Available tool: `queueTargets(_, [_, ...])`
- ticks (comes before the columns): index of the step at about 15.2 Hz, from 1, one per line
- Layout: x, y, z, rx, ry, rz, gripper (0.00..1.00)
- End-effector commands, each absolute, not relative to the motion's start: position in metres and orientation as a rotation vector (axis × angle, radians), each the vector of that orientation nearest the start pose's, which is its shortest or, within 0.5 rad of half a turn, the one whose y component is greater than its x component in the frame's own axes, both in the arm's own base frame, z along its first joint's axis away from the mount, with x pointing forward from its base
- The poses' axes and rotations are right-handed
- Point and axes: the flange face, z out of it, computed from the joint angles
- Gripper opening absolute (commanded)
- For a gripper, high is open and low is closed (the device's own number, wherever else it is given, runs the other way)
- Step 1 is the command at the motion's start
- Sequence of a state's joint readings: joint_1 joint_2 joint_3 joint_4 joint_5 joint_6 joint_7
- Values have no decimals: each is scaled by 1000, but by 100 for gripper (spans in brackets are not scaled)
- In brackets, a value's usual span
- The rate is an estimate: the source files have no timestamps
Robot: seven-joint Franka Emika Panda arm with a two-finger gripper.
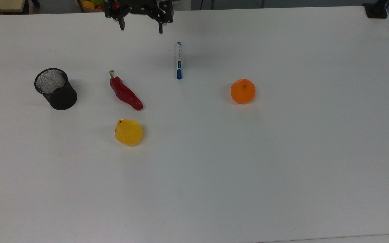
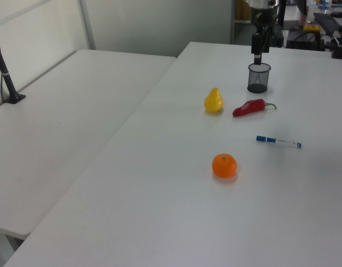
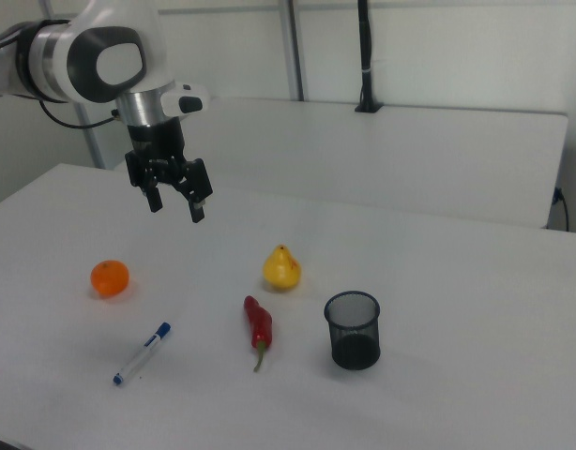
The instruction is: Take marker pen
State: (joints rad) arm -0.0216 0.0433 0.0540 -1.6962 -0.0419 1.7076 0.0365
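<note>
Nothing has been grasped yet: the marker pen [image 1: 179, 60] lies flat on the desk [image 1: 282, 152] between the red chili [image 1: 126, 93] and the orange [image 1: 242, 91]. The gripper [image 3: 174, 202] is held high — fingers spread, empty; the descent and grip remain.
</note>
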Motion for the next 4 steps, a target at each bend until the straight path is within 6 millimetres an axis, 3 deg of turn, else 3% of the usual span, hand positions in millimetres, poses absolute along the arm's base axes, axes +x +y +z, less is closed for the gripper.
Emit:
queueTargets(1, [552,6,559,-3170,44,40,100])
queueTargets(4, [553,-3,563,-3171,66,28,100])
